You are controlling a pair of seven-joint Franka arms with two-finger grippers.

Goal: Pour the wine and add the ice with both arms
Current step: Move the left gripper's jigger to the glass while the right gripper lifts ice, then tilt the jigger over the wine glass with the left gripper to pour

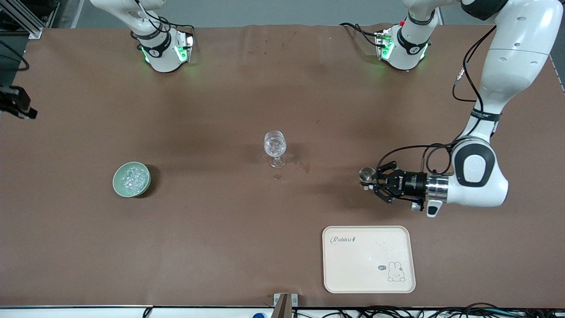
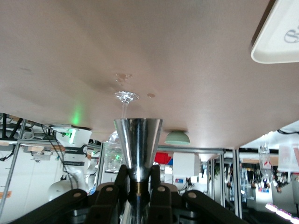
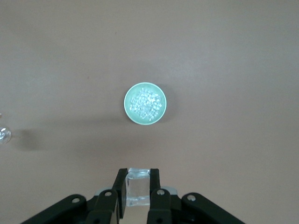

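Left gripper (image 1: 370, 180) clamps a metal cup (image 2: 138, 145) sideways, aimed at the glass (image 1: 275, 148). Right gripper (image 3: 138, 185) grips an ice cube (image 3: 138, 187) high over the bowl (image 3: 145, 103) of ice (image 1: 131, 177).

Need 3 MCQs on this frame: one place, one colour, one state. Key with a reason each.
1. The tray lies where, relative to the stemmed glass? A) nearer the front camera B) farther from it C) under it
2. Colour of the bowl holding the ice? A) red B) pale green C) black
3. The right gripper grips: A) nothing B) a spoon C) a clear cube
1 A: tray shows lower in the front view. 2 B: its rim is pale green. 3 C: its fingers clamp the cube over the bowl.
The left gripper holds a metal cup over the table.
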